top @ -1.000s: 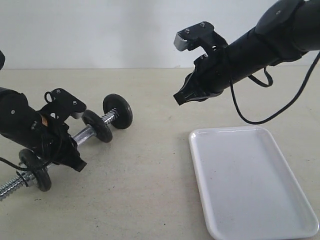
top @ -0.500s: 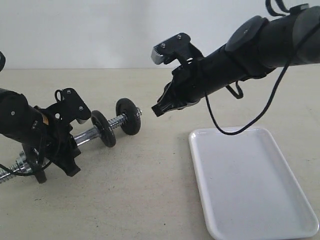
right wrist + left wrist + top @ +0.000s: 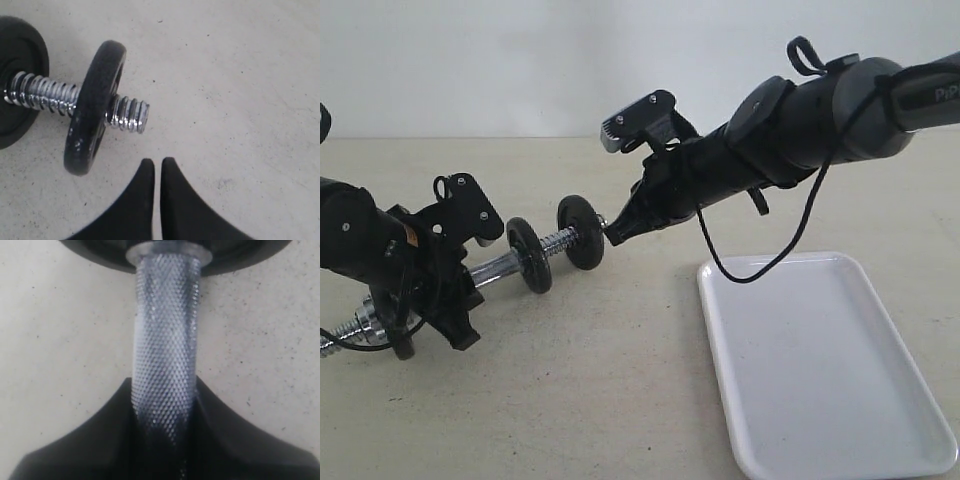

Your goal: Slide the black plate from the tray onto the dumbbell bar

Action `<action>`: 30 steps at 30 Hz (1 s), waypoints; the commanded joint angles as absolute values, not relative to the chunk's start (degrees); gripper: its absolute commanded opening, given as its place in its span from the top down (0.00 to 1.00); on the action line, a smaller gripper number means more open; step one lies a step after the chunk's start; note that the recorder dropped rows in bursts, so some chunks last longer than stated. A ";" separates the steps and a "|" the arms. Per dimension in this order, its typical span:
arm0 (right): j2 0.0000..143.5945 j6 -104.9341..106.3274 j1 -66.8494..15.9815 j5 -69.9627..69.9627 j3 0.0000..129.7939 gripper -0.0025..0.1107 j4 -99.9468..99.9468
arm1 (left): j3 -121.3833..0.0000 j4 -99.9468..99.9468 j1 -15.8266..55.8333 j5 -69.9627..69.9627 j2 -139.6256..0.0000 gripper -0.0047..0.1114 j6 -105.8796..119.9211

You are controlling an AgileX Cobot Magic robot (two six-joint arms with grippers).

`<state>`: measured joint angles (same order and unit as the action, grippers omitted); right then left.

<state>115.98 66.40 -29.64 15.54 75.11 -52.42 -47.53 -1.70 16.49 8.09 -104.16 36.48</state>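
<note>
Plate (image 3: pixel 580 232) on bar (image 3: pixel 498 266) (outermost, seemingly), tray (image 3: pixel 820 380) apart

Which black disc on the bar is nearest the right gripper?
The black plate at the free end of the dumbbell bar, beside the right gripper; the next disc sits inboard.

The bar (image 3: pixel 556 243) spans the left of the desk (image 3: pixel 600 390), its middle taken up by the left hand (image 3: pixel 162 410) clamped round it. An outer disc (image 3: pixel 582 231) and an inner disc (image 3: pixel 529 255) crowd its right thread. The right hand (image 3: pixel 613 236), pinched together, sits just off that tip. Bare desk runs between the bar and the tray (image 3: pixel 820 380) at near right.
</note>
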 commanded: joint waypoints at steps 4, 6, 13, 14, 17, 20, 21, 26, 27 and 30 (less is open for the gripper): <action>118.15 65.51 -29.82 15.68 78.44 0.98 -53.53 | -48.70 -1.48 16.74 -3.30 -101.51 0.92 36.99; 118.69 65.21 -29.82 15.71 78.72 0.98 -53.91 | -48.70 -1.48 16.74 -3.41 -101.51 0.92 36.99; 120.71 64.81 -29.82 18.49 80.87 0.98 -55.91 | -48.70 -1.48 16.74 -4.74 -101.51 0.92 36.99; 120.97 64.81 -30.06 18.49 81.14 0.98 -55.91 | -48.70 -1.48 16.74 -4.85 -101.51 0.92 36.99; 121.37 64.81 -30.87 18.21 81.52 0.98 -56.28 | -48.70 -1.48 16.74 -4.85 -101.51 0.92 36.99; 121.37 64.96 -32.07 18.08 81.78 0.98 -56.66 | -48.70 -1.48 16.74 -5.14 -101.51 0.92 36.99; 121.37 64.96 -32.55 18.08 81.89 0.98 -56.66 | -48.70 -1.48 16.74 -5.57 -101.51 0.92 36.99; 121.37 64.96 -35.33 17.08 81.89 0.98 -56.66 | -48.70 -1.48 16.74 -5.99 -101.51 0.92 36.99; 121.37 64.96 -36.05 16.96 81.89 0.98 -56.66 | -48.70 -1.48 16.74 -5.99 -101.51 0.92 36.99; 121.37 64.96 -37.41 16.27 81.89 0.98 -56.78 | -48.70 -1.48 16.74 -6.40 -101.51 0.92 36.00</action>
<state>121.57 64.85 -35.48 14.38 81.49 -56.19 -46.83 -1.91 16.49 5.51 -104.16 37.16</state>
